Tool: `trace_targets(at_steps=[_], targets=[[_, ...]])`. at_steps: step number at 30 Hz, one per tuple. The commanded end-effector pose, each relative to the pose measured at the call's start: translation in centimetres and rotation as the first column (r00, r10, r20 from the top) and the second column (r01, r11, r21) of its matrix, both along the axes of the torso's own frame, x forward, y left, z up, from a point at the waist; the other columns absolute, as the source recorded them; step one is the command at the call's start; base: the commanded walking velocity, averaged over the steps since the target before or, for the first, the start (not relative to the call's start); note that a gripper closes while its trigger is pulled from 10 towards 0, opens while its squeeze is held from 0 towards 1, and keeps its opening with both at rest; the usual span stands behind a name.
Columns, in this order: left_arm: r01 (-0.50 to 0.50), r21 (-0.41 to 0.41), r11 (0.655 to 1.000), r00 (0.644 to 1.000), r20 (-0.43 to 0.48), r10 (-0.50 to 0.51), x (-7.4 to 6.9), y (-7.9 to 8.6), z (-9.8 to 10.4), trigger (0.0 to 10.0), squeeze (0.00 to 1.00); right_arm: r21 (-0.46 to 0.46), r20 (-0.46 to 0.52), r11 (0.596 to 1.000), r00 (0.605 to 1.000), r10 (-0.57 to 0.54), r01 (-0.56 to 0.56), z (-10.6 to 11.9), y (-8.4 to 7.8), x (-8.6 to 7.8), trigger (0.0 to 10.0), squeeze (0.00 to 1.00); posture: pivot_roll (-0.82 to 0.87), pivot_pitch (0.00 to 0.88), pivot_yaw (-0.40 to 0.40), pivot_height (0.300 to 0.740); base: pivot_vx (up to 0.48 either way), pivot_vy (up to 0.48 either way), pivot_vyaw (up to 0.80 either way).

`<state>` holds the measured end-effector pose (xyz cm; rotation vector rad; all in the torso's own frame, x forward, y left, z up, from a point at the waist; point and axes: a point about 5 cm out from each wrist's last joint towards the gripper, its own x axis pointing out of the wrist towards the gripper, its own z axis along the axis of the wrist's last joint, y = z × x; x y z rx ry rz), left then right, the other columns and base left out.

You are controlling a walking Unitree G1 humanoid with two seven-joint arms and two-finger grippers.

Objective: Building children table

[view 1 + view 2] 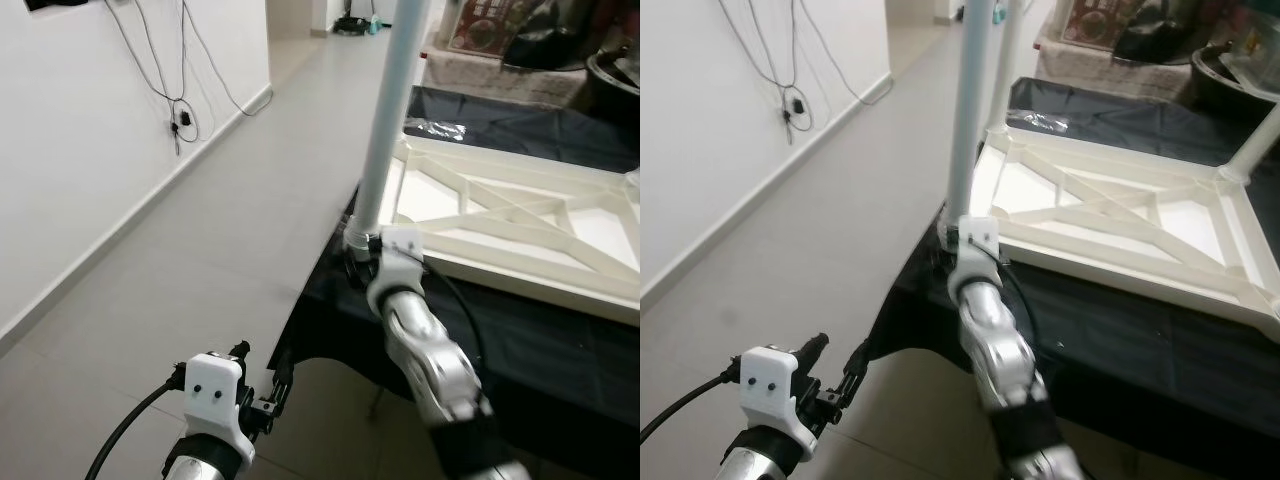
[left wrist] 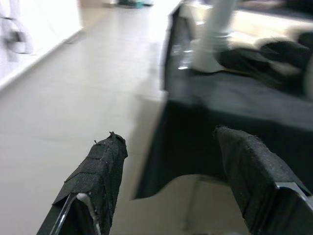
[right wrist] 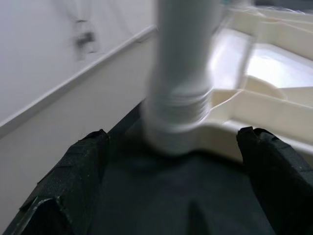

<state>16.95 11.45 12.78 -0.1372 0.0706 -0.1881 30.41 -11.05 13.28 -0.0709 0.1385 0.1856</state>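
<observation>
A: Right gripper (image 3: 171, 147) at the base of the near-left leg (image 1: 972, 110); jaws spread to either side of it in the wrist view, not clamped on.

B: Contact with the leg?

A: Cannot tell; close around it, wrist view blurred. Left gripper (image 2: 171, 166) low on the left over the floor (image 1: 200, 200), jaws released, holding nothing.

B: Location of the workpiece?

A: Upturned white table frame (image 1: 1120, 215) flat on the black-covered tabletop (image 1: 1110, 340), cross-braced underside facing up. Near-left leg upright in its corner socket at the near-left edge.

B: Progress?

A: One more leg (image 1: 1255, 140) visible at the far-right corner. Far-left corner has a leg too; remaining corner unclear or without a leg. Judged roughly half done, seating of the near leg probably in hand.

B: Arm pose?

A: Right arm (image 1: 430, 350) stretched forward and up to the corner. Left arm bent low, idle.
</observation>
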Motion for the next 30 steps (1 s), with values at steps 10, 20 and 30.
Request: trace_targets(at_steps=[10,20,30], targets=[[-0.066,0.058,0.996,0.997,-0.034,0.068,-0.2,0.4,-1.4,10.0,0.0,0.046,-0.015,0.987,0.988,0.157,-0.156,-1.9,0.2,-2.9,10.0,0.0,0.06,0.056,-0.012,0.74,0.0,0.0,0.0],[-0.076,0.05,0.996,0.996,-0.051,0.079,0.4,0.6,-2.1,10.0,0.0,0.04,-0.02,0.983,0.983,0.183,-0.182,-2.4,0.3,-3.0,10.0,0.0,0.05,0.039,-0.01,0.74,-0.098,0.0,-0.24],[-0.081,0.072,0.994,0.995,-0.053,0.085,0.6,0.6,-2.4,10.0,0.0,0.036,-0.036,0.982,0.981,0.189,-0.187,-2.7,0.3,-2.9,10.0,0.0,0.05,0.038,-0.014,0.74,-0.303,0.0,0.0]])
